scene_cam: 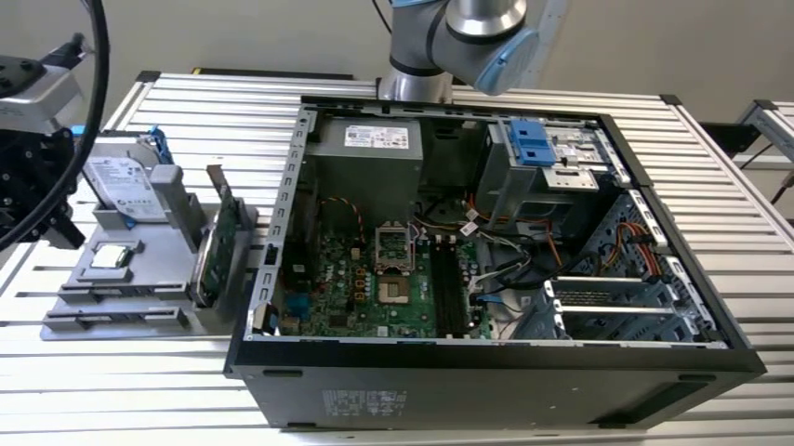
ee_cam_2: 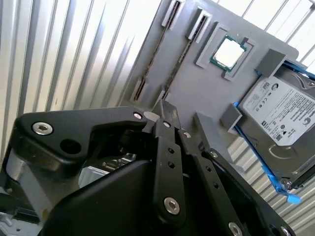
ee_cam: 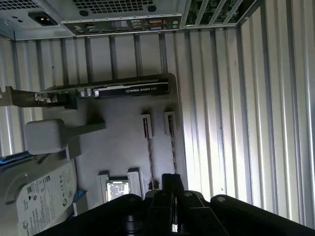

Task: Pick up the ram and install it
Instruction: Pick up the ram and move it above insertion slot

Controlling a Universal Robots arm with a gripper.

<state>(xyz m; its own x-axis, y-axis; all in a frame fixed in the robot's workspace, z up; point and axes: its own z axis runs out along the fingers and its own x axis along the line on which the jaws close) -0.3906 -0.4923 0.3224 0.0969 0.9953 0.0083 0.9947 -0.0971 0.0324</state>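
Two thin dark ram sticks stand on edge in parallel slots of a grey holder (ee_cam_2: 197,83). They show in both wrist views, one stick (ee_cam_2: 156,54) (ee_cam: 149,157) beside the other (ee_cam_2: 181,56) (ee_cam: 172,142). My gripper (ee_cam_2: 165,110) (ee_cam: 170,183) hangs above the holder near one end of the sticks, black fingers together, holding nothing and touching nothing. In the exterior view the arm's wrist (scene_cam: 32,158) hovers over the holder (scene_cam: 74,325) at the exterior view's left. The open computer case (scene_cam: 496,372) with its motherboard (scene_cam: 372,279) lies in the middle.
The holder also carries a silver hard drive with blue rails (ee_cam_2: 280,113) (scene_cam: 125,181), a processor chip (ee_cam_2: 228,51) (scene_cam: 112,257) and an upright green card (scene_cam: 218,251) (ee_cam: 123,91). A black cable (scene_cam: 93,111) loops above the wrist. Everything rests on a ribbed metal table (scene_cam: 745,232).
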